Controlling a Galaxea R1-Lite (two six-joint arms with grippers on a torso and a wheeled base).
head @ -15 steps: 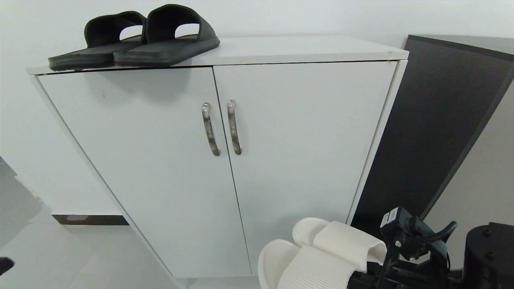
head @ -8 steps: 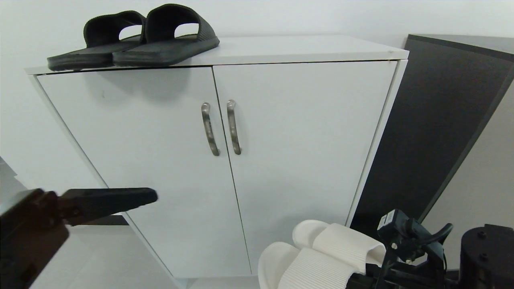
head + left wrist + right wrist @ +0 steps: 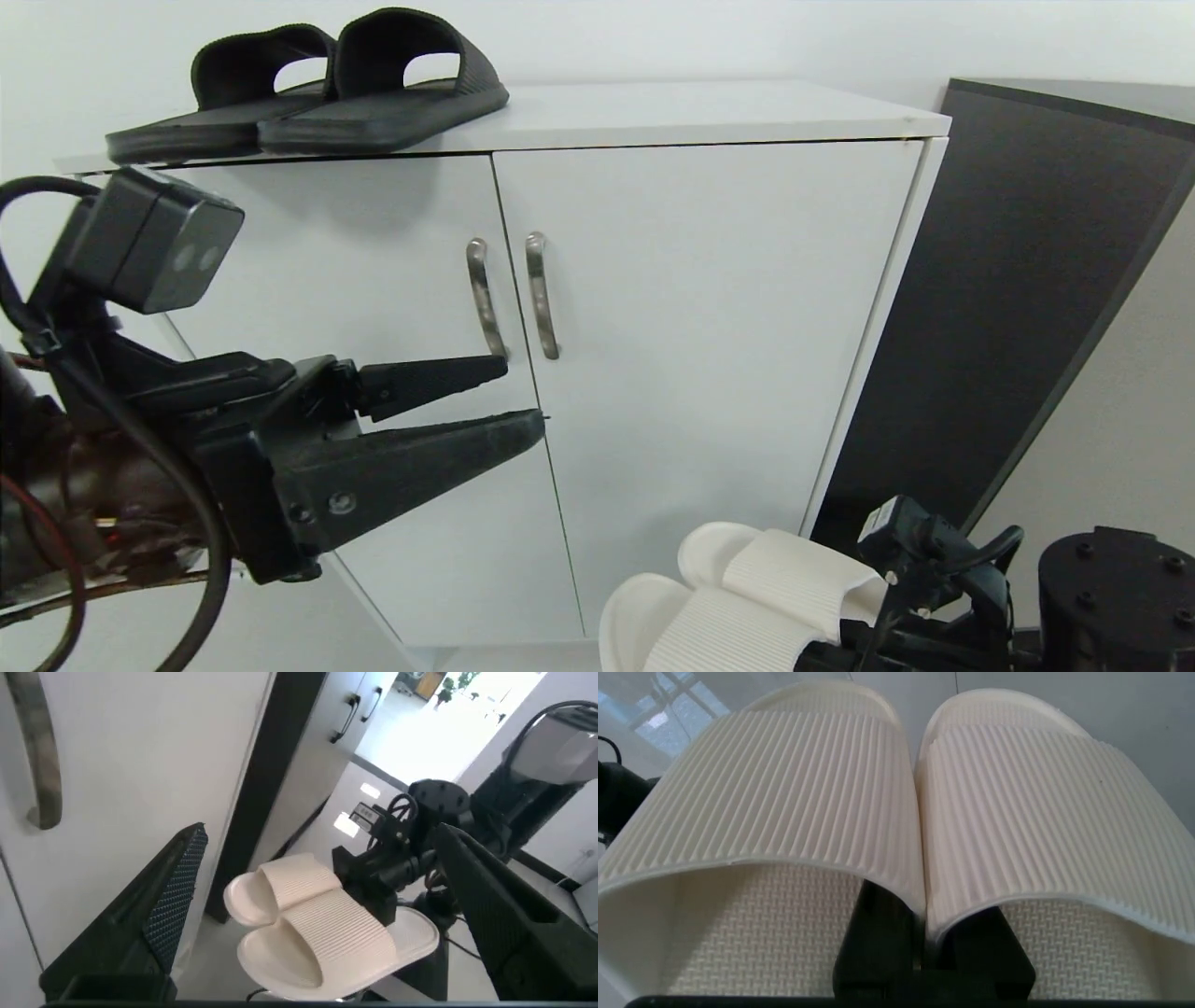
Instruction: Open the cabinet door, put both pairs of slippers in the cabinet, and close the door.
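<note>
White slippers seemingly in right jaws

The place looked like a plain indoor room set up as a home entryway, perhaps inside an office or lab. A white two-door cabinet with metal handles stood against a bare white wall. Black slippers lay on top, and a dark panel leaned at its right. Farther off, a glossy pale floor reflected ceiling lights near tall cupboards and potted plants.
</note>
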